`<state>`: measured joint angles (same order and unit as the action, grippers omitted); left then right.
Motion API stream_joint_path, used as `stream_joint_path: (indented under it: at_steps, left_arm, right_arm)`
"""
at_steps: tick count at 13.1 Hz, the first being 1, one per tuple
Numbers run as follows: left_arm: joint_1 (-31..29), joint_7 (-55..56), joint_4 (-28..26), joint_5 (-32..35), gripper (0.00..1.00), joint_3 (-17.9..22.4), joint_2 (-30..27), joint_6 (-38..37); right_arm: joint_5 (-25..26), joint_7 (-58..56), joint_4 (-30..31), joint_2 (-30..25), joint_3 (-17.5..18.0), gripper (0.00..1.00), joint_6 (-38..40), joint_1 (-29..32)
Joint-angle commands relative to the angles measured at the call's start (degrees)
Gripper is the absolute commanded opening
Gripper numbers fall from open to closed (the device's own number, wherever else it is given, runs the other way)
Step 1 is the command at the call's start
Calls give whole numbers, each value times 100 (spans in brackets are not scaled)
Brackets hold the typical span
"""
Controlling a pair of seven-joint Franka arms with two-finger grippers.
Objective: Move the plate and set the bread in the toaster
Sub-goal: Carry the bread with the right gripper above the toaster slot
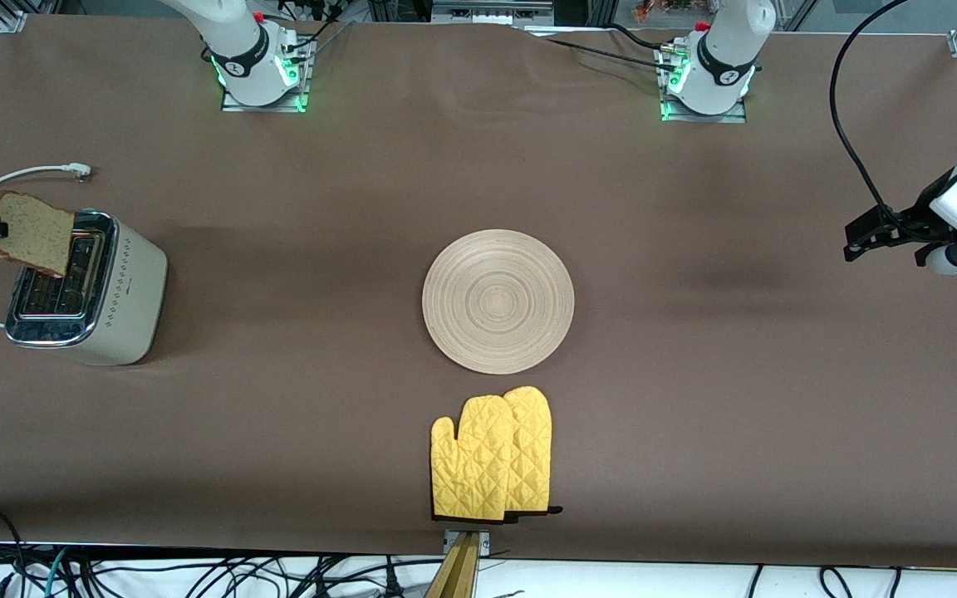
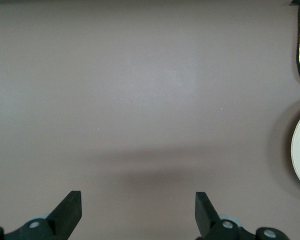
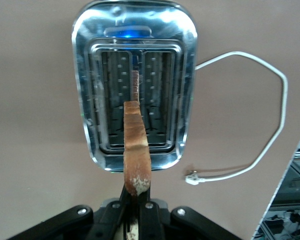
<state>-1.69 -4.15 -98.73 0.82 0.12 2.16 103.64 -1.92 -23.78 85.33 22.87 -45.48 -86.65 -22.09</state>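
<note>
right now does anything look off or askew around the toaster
Yes: the bread in the right tool hangs tilted over the toaster, lined up with the bar between the two slots rather than a slot. The toaster's cord lies unplugged on the table.

Worktop (image 1: 694,399): matt brown covering, smooth, faintly rippled.
Plate (image 1: 498,301): pale wood, ringed grain, satin.
Toaster (image 1: 125,291): cream matt body with dotted pattern; glossy mirror-like chrome top.
Bread (image 1: 30,232): tan speckled crumb, rough; darker crust.
Oven mitts (image 1: 491,457): yellow quilted cloth, dark trim.
Cord (image 3: 270,130): smooth white plastic.
</note>
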Motion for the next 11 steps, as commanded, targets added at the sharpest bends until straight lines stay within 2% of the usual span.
stream_joint_path:
  at_steps: [1, 8, 11]
  left_arm:
    - [-51, 20, 117, -109, 100, -21, 39, -64]
    - [-51, 20, 117, -109, 100, -21, 39, -72]
    - [-51, 20, 117, -109, 100, -21, 39, -64]
  right_arm:
    - [139, -381, -122, 77, -22, 0, -150, 248]
    - [43, -355, -122, 358, 4, 0, -510, 328]
    - [-168, -303, -122, 429, 31, 0, -546, 293]
